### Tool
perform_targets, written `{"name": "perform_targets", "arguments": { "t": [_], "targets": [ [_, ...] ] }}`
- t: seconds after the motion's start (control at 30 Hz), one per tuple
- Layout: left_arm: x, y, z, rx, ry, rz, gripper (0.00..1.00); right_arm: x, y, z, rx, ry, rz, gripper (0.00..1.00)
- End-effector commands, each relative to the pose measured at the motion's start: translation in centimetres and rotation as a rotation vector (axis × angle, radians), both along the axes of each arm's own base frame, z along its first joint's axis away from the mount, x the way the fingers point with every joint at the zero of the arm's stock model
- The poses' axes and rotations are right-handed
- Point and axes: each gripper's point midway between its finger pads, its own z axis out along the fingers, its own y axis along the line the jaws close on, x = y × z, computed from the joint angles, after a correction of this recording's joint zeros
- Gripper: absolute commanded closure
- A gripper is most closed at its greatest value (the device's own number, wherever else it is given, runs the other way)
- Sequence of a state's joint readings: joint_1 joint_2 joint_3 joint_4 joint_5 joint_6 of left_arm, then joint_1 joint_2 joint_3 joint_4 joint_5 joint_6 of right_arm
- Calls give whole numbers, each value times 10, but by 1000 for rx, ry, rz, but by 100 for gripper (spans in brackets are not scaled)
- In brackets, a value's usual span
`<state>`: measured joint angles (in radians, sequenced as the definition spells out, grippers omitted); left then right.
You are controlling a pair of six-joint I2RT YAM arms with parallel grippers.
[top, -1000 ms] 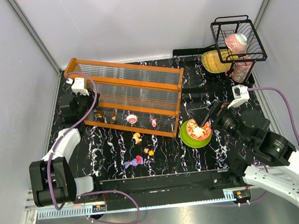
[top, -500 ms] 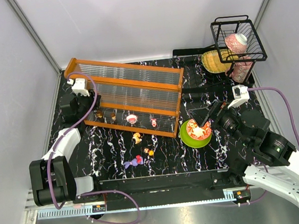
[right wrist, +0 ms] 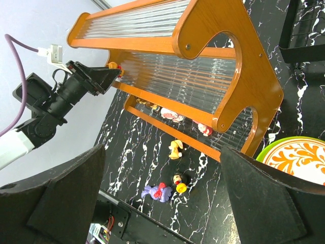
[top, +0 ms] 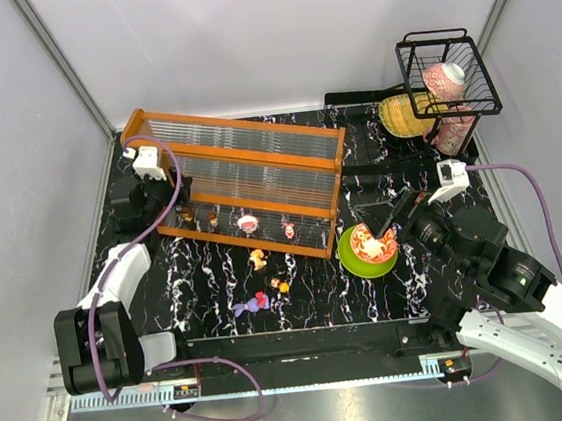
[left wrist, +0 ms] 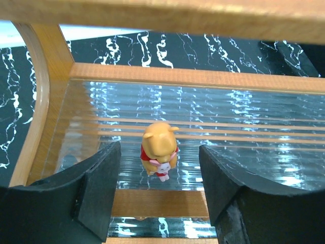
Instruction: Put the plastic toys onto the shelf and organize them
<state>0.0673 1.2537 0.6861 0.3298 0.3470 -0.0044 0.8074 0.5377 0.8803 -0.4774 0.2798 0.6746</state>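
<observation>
Toy bear (left wrist: 159,147), orange, stands upright on shelf (left wrist: 167,76) middle clear panel at its 9 o'clock end, likely starting a row. Left pincer (left wrist: 158,168) is released, clear of it at 9 and 3. Other plastic toys (top: 256,260) lie on bench (top: 310,298) at shelf's 6 o'clock. Right pincer (top: 399,213) gapes empty by green plate (top: 352,260), probably next in line.

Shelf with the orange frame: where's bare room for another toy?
The orange-framed shelf's top ribbed panel is bare end to end. Lower down is crowded: small plastic figurines line the front tier, and the left gripper straddles a yellow bear figurine at the left end.
</observation>
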Motion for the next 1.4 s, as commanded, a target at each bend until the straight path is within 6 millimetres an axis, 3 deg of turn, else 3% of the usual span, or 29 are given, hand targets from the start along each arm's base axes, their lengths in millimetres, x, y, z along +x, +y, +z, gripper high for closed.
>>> {"name": "perform_targets", "arguments": {
  "t": [0.0,0.23,0.4,0.43,0.53,0.67,0.83,0.93,1.13,1.2,1.23,1.37],
  "targets": [
    [0,1,47,19,-140,5,34,5,-5,2,-18,-14,-31,0],
    [-10,-6,65,-19,-177,-18,32,6,-4,0,-23,-7,-34,0],
    [-26,-9,92,-38,-240,-26,31,7,-4,-2,-27,-1,-40,0],
    [-29,-8,96,-39,-245,-18,24,8,-4,-3,-29,2,-41,0],
    [-46,-4,108,-69,-245,26,20,10,2,-6,-52,17,-24,0],
    [-66,4,107,-124,-209,103,15,15,19,-17,-109,56,29,0],
    [-95,9,99,-182,-137,175,1,22,30,-25,-178,70,66,0],
    [-108,11,85,-189,-46,204,1,27,36,-33,-226,83,75,0],
    [-121,19,77,-194,19,302,1,44,55,-51,-323,78,122,0],
    [-124,21,84,-205,32,336,1,51,60,-59,-346,111,114,0],
    [-127,33,87,-196,43,407,1,53,65,-69,-370,146,125,0],
    [-133,24,94,-231,53,400,1,47,81,-83,-377,216,204,0]
  ]
}}
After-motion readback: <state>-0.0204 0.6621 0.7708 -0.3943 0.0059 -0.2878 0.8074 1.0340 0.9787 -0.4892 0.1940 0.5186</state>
